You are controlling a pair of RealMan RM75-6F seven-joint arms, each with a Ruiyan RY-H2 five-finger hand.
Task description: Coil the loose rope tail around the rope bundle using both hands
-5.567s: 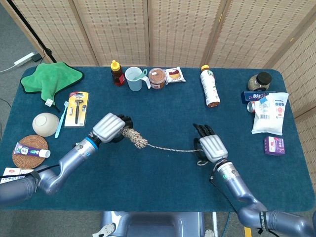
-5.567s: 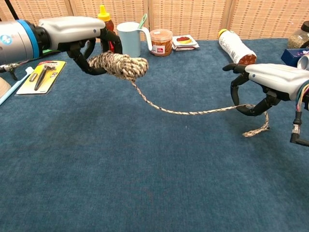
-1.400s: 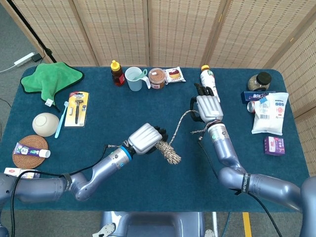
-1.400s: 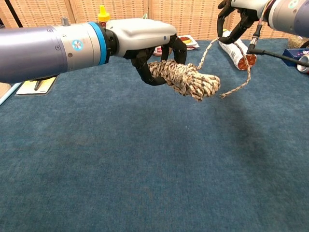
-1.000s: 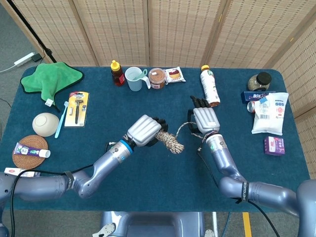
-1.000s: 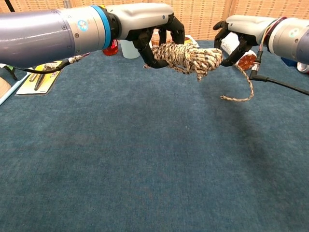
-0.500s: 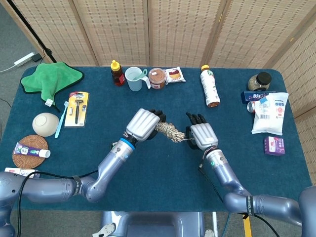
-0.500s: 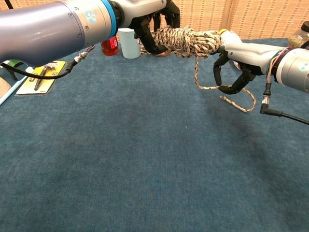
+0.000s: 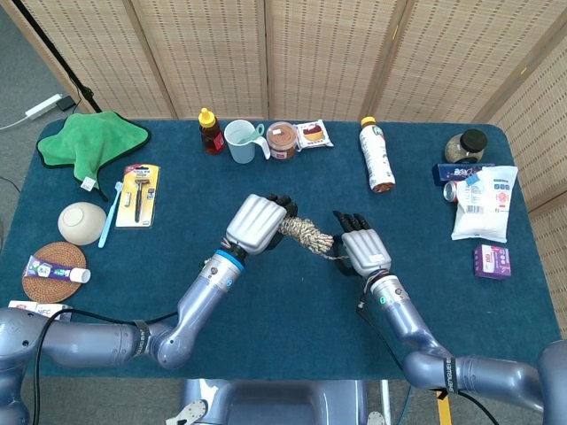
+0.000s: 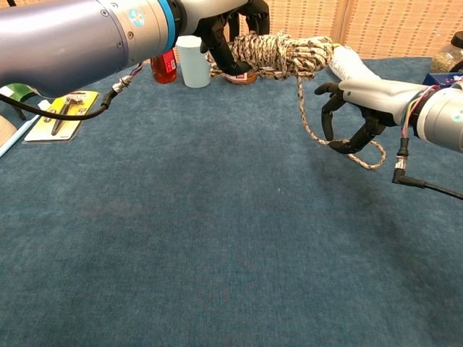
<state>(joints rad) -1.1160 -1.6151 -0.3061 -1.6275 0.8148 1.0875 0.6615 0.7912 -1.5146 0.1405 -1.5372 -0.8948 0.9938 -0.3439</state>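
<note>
My left hand (image 9: pixel 257 223) is raised over the middle of the table and grips the speckled rope bundle (image 9: pixel 306 233) by its left end, so the bundle (image 10: pixel 278 50) sticks out level to the right. The loose rope tail (image 10: pixel 309 116) drops from the bundle's right end and runs to my right hand (image 10: pixel 358 116), whose curled fingers hold it from above. The tail's free end (image 10: pixel 375 157) loops below that hand. In the head view my right hand (image 9: pixel 365 251) hovers just right of and in front of the bundle's tip, back of the hand upward.
Along the far edge stand a honey bottle (image 9: pixel 210 131), a cup (image 9: pixel 242 140), a jar (image 9: pixel 282 140), a snack packet (image 9: pixel 314 133) and a lying bottle (image 9: pixel 376 155). A green cloth (image 9: pixel 89 142), razor pack (image 9: pixel 139 193) and bowl (image 9: pixel 81 221) lie left; bags and boxes (image 9: pixel 483 204) right.
My right hand carried the tail from the far side of the bundle round to its near side and now sits slightly lower. My left hand raised the bundle a little.
</note>
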